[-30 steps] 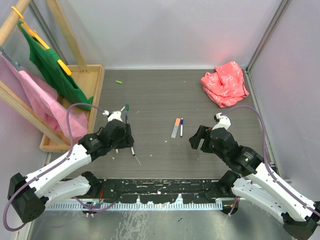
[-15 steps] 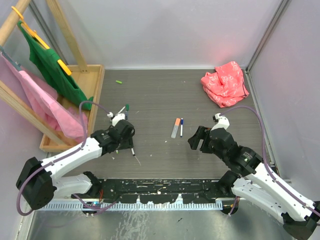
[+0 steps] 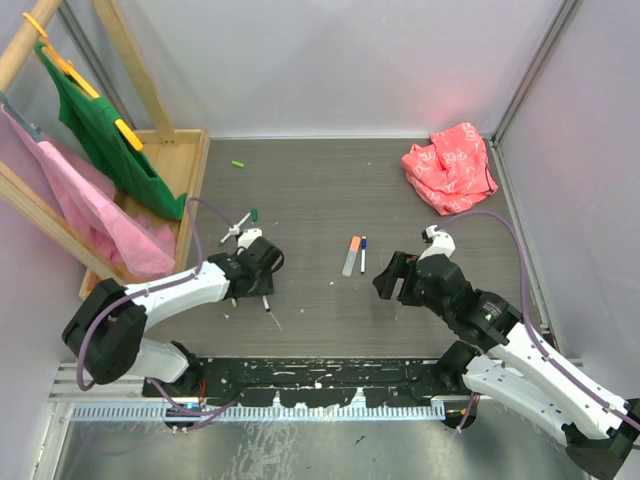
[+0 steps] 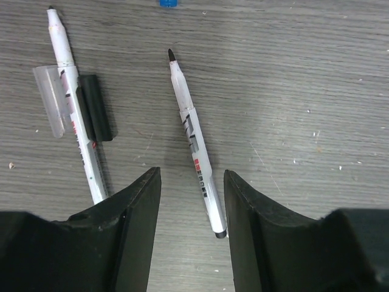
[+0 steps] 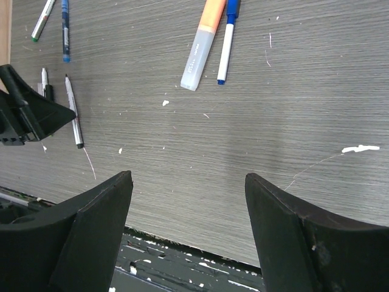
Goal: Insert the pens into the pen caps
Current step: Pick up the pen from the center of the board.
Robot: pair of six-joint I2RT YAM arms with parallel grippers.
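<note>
In the left wrist view a white pen (image 4: 193, 137) with a black tip lies on the table. My left gripper (image 4: 191, 176) is open, its jaws on either side of the pen's rear end without touching it. To its left lies a second white pen (image 4: 72, 103) beside a black pen cap (image 4: 97, 108) and a clear cap (image 4: 50, 100). From above, my left gripper (image 3: 260, 280) hovers over these pens. An orange marker (image 3: 351, 255) and a blue pen (image 3: 363, 254) lie mid-table. My right gripper (image 5: 188, 179) is open and empty. A green pen cap (image 3: 238, 164) sits far back.
A crumpled red cloth (image 3: 450, 165) lies at the back right. A wooden rack (image 3: 150, 190) with green and pink garments stands along the left edge. A green pen (image 3: 253, 215) and a blue pen (image 5: 64, 30) lie behind the left gripper. A black rail (image 3: 320, 375) borders the near edge.
My left arm has stretched lower and swung its gripper slightly right, over the pens. The right arm has barely shifted.
</note>
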